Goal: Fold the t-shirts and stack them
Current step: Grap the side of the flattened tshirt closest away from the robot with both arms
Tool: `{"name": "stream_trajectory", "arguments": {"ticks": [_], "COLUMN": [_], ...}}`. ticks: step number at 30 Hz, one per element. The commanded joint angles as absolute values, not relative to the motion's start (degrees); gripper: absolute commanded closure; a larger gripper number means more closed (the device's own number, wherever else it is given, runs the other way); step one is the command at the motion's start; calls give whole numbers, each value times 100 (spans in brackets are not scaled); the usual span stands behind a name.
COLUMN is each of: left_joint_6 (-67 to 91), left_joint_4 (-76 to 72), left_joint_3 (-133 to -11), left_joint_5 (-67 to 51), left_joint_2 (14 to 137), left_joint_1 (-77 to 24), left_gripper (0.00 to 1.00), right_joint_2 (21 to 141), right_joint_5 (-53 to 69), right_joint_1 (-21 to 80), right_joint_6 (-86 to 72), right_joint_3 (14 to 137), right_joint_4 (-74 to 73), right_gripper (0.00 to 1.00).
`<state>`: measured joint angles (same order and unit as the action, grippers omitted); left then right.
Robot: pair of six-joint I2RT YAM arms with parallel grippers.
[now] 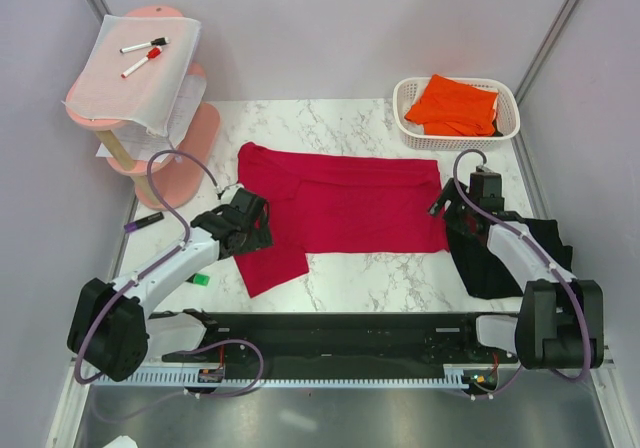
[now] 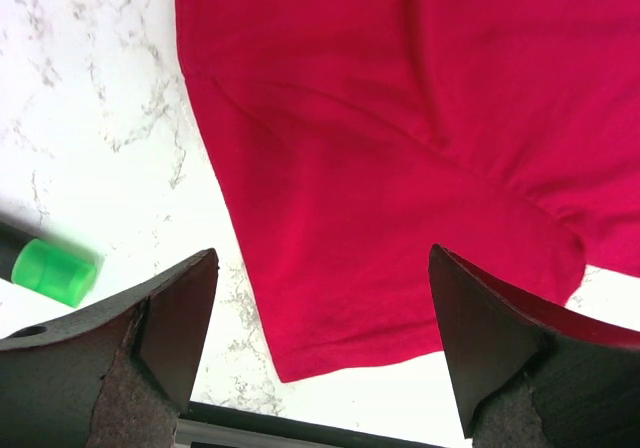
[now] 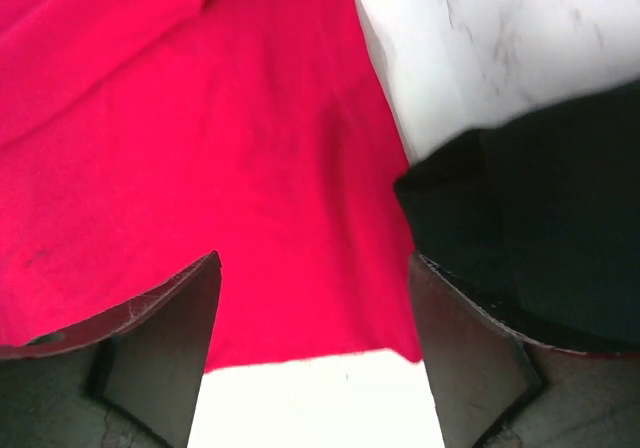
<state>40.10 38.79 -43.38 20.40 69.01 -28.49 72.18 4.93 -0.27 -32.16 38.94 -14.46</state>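
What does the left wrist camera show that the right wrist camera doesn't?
Only the left wrist view shows a green-capped pen. Only the right wrist view shows the black shirt. Both show the red shirt lying on the marble table, seen between open fingers: the left pincer in one view, the right pincer in the other, neither gripping anything.

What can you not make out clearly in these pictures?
Black shirt: top view, right arm covers its middle; right wrist view cuts it off.
Orange shirt: top view, basket wall hides the lower part.
Marker: left wrist view, cut by the left edge.
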Motion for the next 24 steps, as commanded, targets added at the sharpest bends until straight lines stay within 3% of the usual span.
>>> {"name": "stream_trajectory", "arguments": {"ticks": [1,6,17,24], "left_joint_6": [4377,4552,5062,5317], "left_joint_4": [3718,3797,4078,4069], "left_joint_3": [-4167,-4061,-3428,-3024], "left_joint_5": [1899,1740,1258,1028], "left_joint_2": [6978,7110,6592,6241], "left_joint_1": [-2874,-2874,-2874,-3137], "left_gripper": [8,8,10,12], "right_joint_2": [6917,6715,5687,5756], "right_joint_5": [571,835,967,932], "right_joint_1": [-44,-44,-44,-44], "right_joint_6": [-3401,-3454,-4218,-4614], "right_joint_3": [3700,3534,2954,2602], "right_joint_4": [-1705,-2012,-2645,-2488], "right_gripper": [24,42,43,44]}}
